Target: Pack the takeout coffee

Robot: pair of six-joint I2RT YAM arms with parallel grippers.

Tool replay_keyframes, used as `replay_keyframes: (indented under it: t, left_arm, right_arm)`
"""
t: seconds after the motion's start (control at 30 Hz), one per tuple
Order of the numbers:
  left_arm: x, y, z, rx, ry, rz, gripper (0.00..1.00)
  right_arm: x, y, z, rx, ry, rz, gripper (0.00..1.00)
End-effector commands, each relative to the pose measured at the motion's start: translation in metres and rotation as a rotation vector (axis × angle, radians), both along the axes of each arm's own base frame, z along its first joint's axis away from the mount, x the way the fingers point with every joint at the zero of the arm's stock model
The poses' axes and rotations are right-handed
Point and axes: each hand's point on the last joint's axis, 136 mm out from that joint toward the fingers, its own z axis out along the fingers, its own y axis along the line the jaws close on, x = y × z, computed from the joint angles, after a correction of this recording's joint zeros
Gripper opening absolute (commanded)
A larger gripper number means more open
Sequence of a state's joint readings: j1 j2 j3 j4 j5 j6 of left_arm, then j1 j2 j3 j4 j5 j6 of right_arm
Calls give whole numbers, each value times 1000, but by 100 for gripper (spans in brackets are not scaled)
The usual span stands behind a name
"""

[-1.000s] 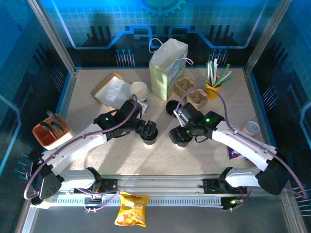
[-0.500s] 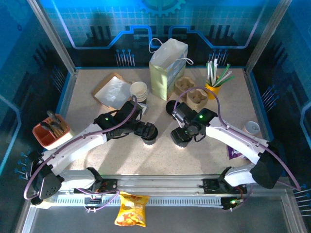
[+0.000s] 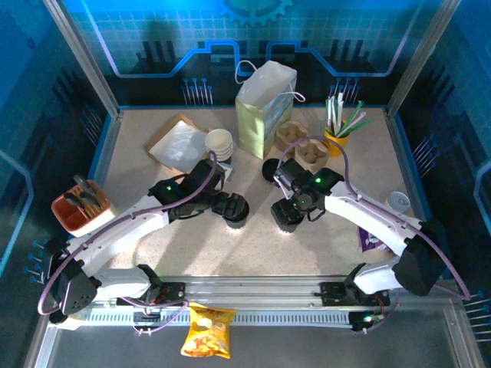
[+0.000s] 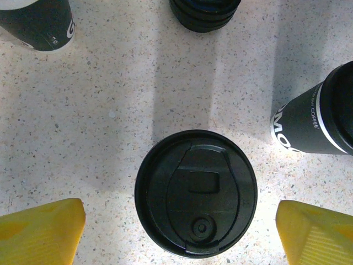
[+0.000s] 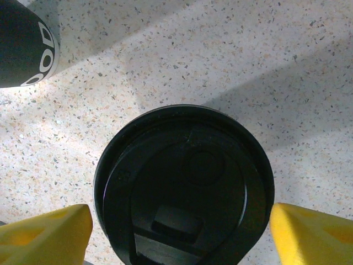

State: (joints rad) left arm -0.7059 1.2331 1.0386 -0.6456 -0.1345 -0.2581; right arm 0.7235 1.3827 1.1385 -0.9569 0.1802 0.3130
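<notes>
Top view: the left gripper [image 3: 234, 205] hangs over the coffee cup [image 3: 235, 223], which stands upright near the middle of the table [image 3: 253, 257]. A strip of the cup's dark wall shows below its black lid. Just to the right, apart from it, the right gripper [image 3: 285, 213] hangs over a dark cup [image 3: 285, 227]. This view also gives the surroundings. A paper bag [image 3: 265, 107] stands upright at the far edge, with a stack of lidless cups [image 3: 219, 142] to its left. A stack of lids [image 3: 269, 169] sits between the bag and the grippers. Bare tabletop lies between both cups and the near edge. Left wrist view: the lid [image 4: 196, 193] is seen from straight above, round, with a sip flap and a small round boss. The yellow fingertips [image 4: 41, 229] stand apart, one on each side, with table showing between each tip and the rim. The dark cup stands close on the right. Right wrist view: the second lid [image 5: 185, 193] sits between spread yellow fingertips [image 5: 44, 232], each just beside its rim. Contact cannot be determined.
</notes>
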Motion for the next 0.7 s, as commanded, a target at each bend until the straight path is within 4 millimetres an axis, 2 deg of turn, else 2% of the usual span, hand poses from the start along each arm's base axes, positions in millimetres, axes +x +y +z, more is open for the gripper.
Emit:
replay_keyframes:
  t: [0.0, 0.37, 0.53, 0.67]
  left_arm:
    - [0, -2, -5, -21, 16, 4, 90]
    - [-2, -3, -11, -28, 30, 6, 89]
    - [-2, -4, -11, -28, 30, 6, 89]
    - [-1, -4, -10, -29, 26, 6, 89]
  right_arm:
    - [2, -1, -3, 9, 19, -15, 83]
    - [3, -4, -16, 5, 42, -30, 81]
    - [5, -6, -15, 4, 39, -34, 73]
    - [14, -18, -7, -16, 8, -56, 71]
